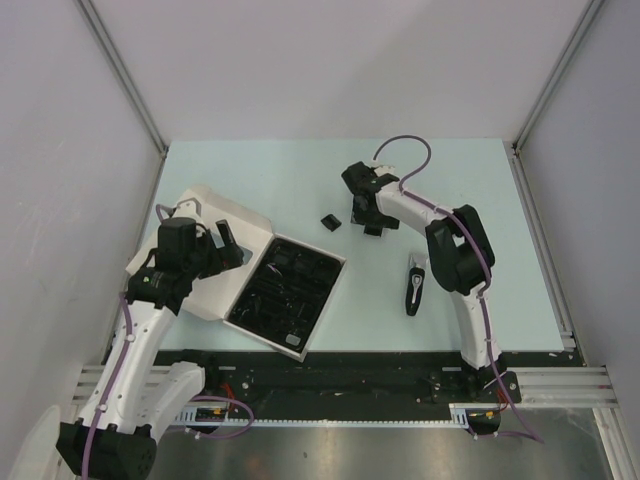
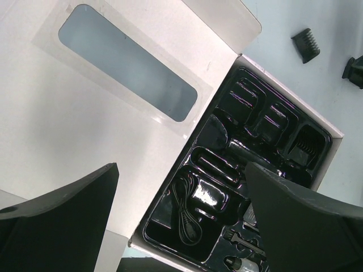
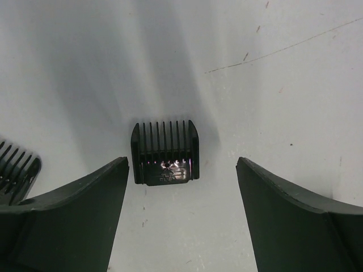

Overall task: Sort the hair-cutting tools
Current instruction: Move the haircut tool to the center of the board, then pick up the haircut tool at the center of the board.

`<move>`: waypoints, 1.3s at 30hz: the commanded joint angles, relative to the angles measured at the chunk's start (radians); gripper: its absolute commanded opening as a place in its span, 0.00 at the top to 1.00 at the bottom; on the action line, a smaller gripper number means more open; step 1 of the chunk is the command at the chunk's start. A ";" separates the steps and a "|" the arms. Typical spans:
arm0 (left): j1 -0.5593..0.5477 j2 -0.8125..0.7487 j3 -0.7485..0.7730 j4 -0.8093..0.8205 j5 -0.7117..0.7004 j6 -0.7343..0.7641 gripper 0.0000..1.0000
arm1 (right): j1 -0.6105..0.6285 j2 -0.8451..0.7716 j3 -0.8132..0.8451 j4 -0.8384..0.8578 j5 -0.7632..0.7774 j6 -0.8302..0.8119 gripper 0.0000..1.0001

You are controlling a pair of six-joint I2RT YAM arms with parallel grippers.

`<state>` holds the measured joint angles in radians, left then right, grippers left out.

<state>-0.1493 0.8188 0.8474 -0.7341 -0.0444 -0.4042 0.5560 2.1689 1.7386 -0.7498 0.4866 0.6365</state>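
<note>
My right gripper hangs open over the table, and a black comb guard lies flat between and just ahead of its fingers, untouched. A second comb guard shows at that view's left edge and lies loose left of the right gripper as the comb guard. The black-and-silver clipper lies on the table beside the right arm. My left gripper is open and empty above the box's white lid, beside the black tray, which holds the coiled cable and a comb guard.
The flat white box lies open at the left, its windowed lid folded out under the left gripper. Grey walls close in the pale table on three sides.
</note>
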 commanded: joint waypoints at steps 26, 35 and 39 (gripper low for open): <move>-0.003 -0.010 0.001 0.039 0.021 0.033 0.00 | -0.021 -0.058 -0.040 0.040 -0.151 0.043 0.67; -0.003 -0.036 0.016 0.038 -0.020 0.047 0.00 | 0.218 -0.210 -0.047 -0.025 -0.073 0.261 0.66; -0.003 -0.073 0.031 0.036 -0.090 0.062 0.00 | 0.337 -0.207 -0.010 -0.065 -0.065 0.414 0.65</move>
<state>-0.1493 0.7948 0.8467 -0.7189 -0.0620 -0.3786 0.7952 1.9881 1.6909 -0.7498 0.3805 0.8650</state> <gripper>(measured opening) 0.996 0.550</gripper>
